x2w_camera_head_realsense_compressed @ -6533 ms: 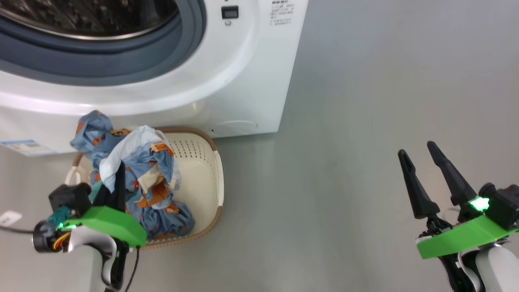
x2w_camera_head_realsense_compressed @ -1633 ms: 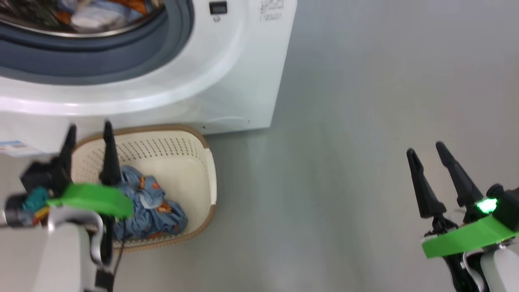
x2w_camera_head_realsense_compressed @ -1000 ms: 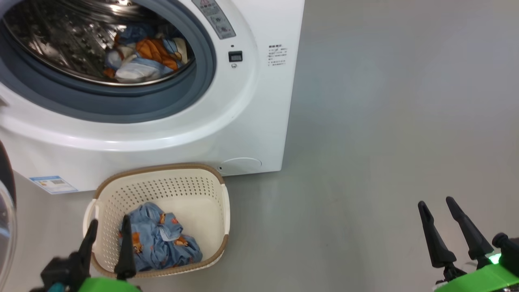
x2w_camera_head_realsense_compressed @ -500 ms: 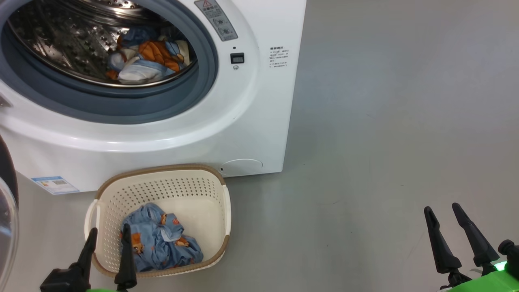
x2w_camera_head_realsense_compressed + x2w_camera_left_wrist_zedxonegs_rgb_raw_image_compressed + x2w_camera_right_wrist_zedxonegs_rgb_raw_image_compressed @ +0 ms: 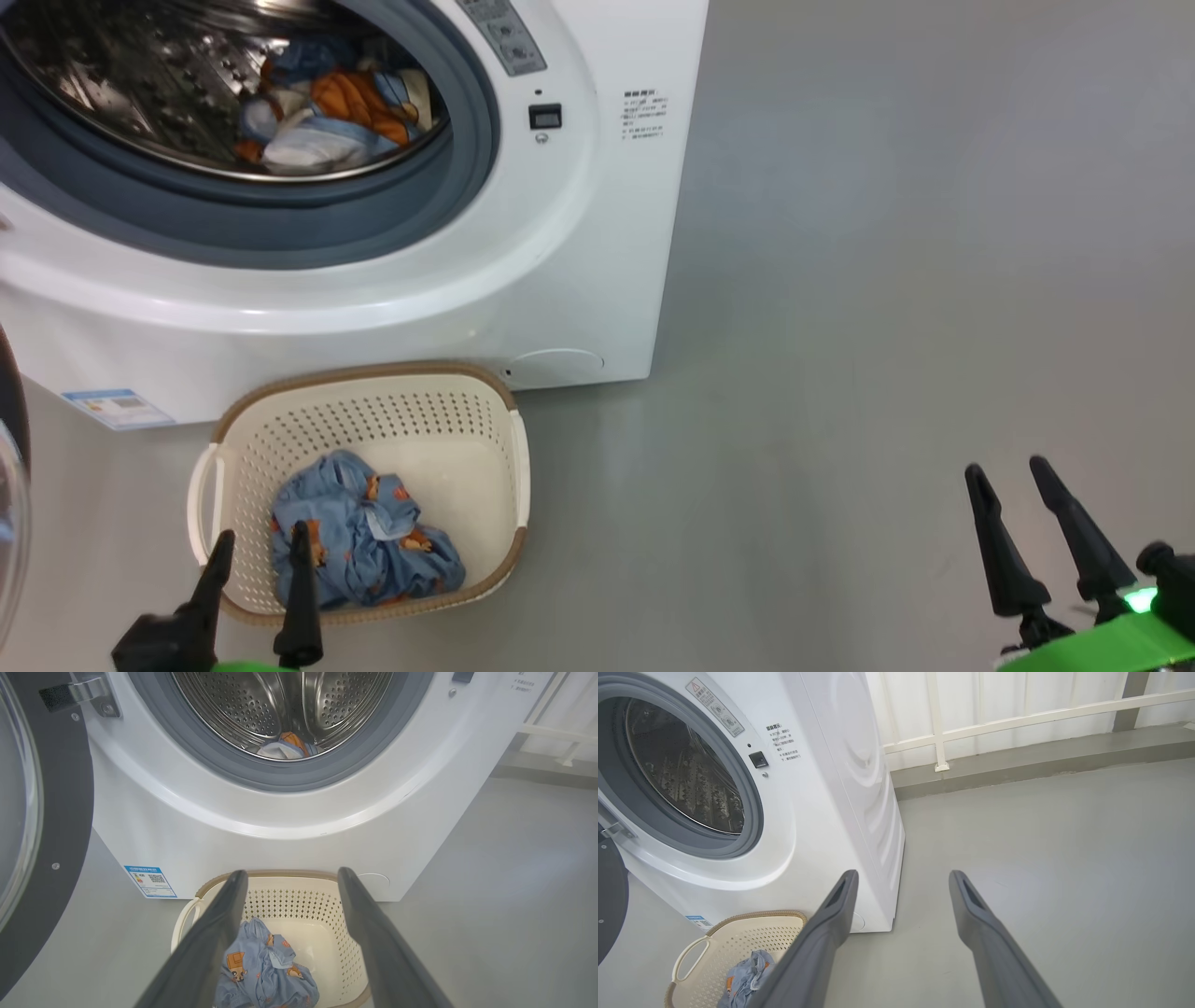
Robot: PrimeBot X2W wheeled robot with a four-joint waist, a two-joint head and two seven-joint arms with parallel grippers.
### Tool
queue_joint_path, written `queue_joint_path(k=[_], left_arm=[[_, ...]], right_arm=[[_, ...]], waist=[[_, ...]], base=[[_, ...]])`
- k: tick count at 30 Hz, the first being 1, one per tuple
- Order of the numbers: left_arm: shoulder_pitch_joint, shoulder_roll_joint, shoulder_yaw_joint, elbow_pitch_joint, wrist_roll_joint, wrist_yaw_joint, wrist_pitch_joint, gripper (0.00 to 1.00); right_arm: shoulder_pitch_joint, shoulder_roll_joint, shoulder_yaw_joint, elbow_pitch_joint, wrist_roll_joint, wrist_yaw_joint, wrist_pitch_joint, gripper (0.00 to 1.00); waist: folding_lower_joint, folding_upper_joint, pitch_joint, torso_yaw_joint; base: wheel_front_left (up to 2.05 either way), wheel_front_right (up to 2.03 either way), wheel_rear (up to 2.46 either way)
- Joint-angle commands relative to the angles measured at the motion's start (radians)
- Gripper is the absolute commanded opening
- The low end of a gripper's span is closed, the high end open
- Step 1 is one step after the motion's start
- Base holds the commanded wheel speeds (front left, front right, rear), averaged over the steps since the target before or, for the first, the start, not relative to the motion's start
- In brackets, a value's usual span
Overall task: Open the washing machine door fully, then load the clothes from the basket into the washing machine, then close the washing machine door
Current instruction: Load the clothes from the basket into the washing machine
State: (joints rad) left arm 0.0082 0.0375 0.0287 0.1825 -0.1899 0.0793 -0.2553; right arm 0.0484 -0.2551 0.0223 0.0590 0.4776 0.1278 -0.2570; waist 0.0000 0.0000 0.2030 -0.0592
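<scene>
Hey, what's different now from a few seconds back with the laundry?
The left end effector let go of its bundle of clothes, now lying in the drum, and came back open to the basket. One garment remains there; the right end effector stayed open over the floor.

no words legible. washing machine (image 5: 597, 233) front: blue label (image 5: 150, 881) w/ qr code low left, grey strip (image 5: 714, 707) w/ red warning triangle by the opening. small print block (image 5: 783, 742) beside it, chars too tiny.

Blue clothes (image 5: 359, 537), orange figures; cream basket (image 5: 485, 439), brown rim; white washing machine (image 5: 597, 243).
</scene>
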Motion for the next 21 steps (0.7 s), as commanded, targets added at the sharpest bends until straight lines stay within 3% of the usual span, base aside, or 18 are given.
queue_joint_path(k=[1, 21], left_arm=[[-0.045, 0.013, 0.028, -0.007, 0.011, 0.006, -0.006, 1.0], [-0.426, 0.043, 0.027, 0.538, 0.105, -0.015, -0.006, 1.0]], right_arm=[[-0.033, -0.017, 0.026, -0.029, -0.003, 0.003, -0.005, 1.0], [-0.202, -0.002, 0.096, -0.045, 0.019, 0.003, -0.005, 1.0]], waist=[[0.0, 0.0, 0.017, -0.001], [0.0, 0.0, 0.251, -0.051]], base=[[0.0, 0.0, 0.0], [0.0, 0.0, 0.0]])
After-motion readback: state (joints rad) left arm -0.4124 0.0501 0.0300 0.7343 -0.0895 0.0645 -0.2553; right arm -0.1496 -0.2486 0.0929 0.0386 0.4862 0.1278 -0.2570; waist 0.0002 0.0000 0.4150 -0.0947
